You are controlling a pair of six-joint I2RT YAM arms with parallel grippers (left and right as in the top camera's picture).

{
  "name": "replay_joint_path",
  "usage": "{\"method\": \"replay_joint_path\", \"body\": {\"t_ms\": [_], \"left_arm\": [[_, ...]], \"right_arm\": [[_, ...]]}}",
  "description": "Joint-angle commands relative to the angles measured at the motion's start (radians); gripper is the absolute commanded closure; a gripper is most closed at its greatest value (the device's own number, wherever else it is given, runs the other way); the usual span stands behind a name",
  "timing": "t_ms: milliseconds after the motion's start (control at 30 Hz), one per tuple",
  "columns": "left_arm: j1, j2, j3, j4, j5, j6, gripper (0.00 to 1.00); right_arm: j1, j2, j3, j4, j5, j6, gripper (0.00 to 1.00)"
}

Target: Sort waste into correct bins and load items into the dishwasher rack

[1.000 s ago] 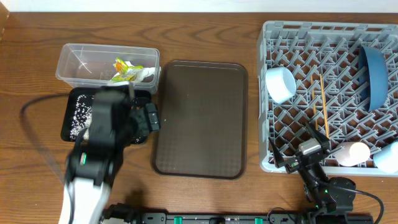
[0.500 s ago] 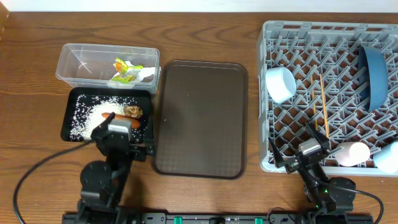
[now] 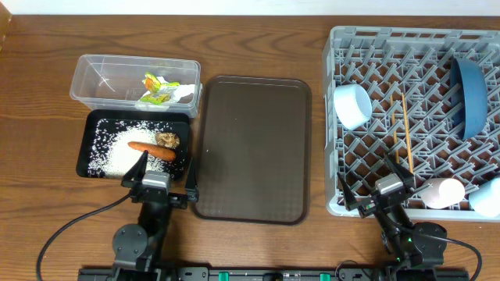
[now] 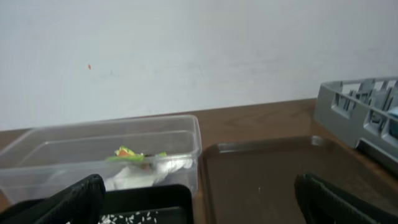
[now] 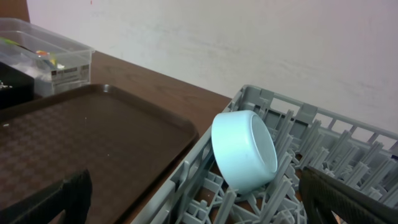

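The grey dishwasher rack point(image 3: 414, 47) holds the white bowl point(image 3: 353, 105), the dark blue dish point(image 3: 469, 90), the chopsticks point(image 3: 406, 133) and two cups point(image 3: 441, 191) point(image 3: 488, 197) at its front right. The clear tub point(image 3: 101, 74) holds the yellow-green wrapper point(image 3: 158, 84) and the white tissue point(image 3: 183, 94). The black tray point(image 3: 90, 125) holds the carrot point(image 3: 148, 148), the brown lump point(image 3: 167, 139) and rice point(image 3: 113, 152). My left gripper point(image 3: 164, 181) is open and empty at the black tray's front edge. My right gripper point(image 3: 383, 195) is open and empty at the rack's front left corner.
The dark brown serving tray point(image 3: 251, 148) lies empty between the bins and the rack. The left wrist view shows the tub point(image 4: 99, 149), the black tray's corner point(image 4: 149, 196) and the serving tray point(image 4: 273, 174). The right wrist view shows the bowl point(image 5: 245, 149) in the rack point(image 5: 311, 180).
My left arm has drawn back from over the black tray to its front edge, uncovering the carrot and brown lump. The right arm has not moved.
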State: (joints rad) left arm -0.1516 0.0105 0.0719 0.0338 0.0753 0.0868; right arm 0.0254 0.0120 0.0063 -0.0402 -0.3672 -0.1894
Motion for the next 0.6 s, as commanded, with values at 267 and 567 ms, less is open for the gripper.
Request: {"method": "replay_joint_path", "body": {"t_ms": [267,567], "left_arm": [[0.001,-0.009,-0.068,-0.01,-0.001,0.018,0.02],[0.001,-0.007,-0.068,-0.098,-0.001,0.017,0.02]], "right_arm": [[-0.013,-0.005,-0.001,-0.004,-0.004,-0.006,0.01],[-0.013,-0.005,-0.001,-0.004,-0.004,-0.006,0.01]]}}
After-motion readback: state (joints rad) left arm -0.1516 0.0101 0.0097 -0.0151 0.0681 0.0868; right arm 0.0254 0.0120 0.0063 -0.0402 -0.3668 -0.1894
